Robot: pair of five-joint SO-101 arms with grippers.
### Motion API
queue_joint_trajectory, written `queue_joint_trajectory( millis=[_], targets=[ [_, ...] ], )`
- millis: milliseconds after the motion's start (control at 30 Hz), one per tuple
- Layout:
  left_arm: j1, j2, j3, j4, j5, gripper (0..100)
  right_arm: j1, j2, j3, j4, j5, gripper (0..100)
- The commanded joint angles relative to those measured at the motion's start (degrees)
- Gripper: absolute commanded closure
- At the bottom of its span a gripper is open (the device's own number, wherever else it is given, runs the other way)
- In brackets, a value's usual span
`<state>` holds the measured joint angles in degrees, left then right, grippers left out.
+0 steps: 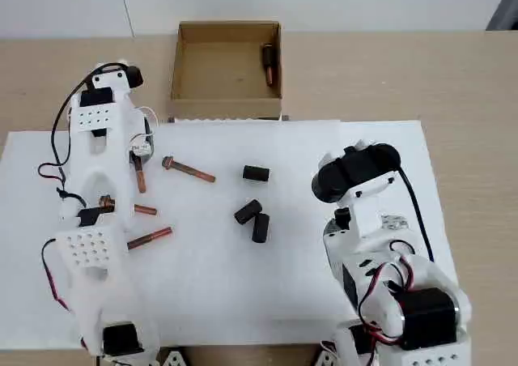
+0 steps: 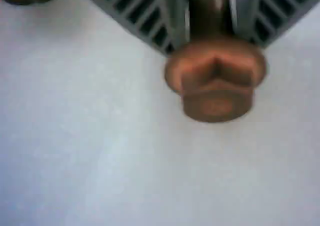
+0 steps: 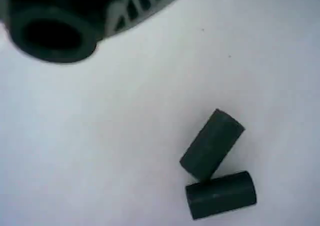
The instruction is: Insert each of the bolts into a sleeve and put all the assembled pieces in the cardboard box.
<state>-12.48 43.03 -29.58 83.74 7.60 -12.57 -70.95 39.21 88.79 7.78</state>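
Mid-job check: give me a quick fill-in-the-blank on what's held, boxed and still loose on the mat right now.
The left gripper is shut on a ____. The cardboard box holds ____ assembled piece. ____ black sleeves lie loose on the white mat.
Missing words: bolt; one; three.

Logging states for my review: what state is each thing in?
Left hand: shut on held bolt.
Right hand: shut on held sleeve.
Loose bolts: three, lying bare on the sheet.
Loose sleeves: three, lying empty on the sheet.
Box: open, one assembled piece inside.
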Motion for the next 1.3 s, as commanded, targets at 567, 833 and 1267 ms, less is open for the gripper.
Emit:
queue_joint_trajectory(
  millis=[567,833,1267],
  targets=[
    [15.3,-16.7,-19.1,16.7,6.1,100,2.9,-0.6,-6.7,5.7,0.4,99.5],
    [22.6,-41.0,-4.8,16.4,0.4,100,7.9,-0.6,-10.7,8.0,0.4,99.5],
    [19.7,-73.8,37.8,0.2,-0.5,100,7.7,-29.1,8.2,-4.8,0.3,99.5]
  ],
)
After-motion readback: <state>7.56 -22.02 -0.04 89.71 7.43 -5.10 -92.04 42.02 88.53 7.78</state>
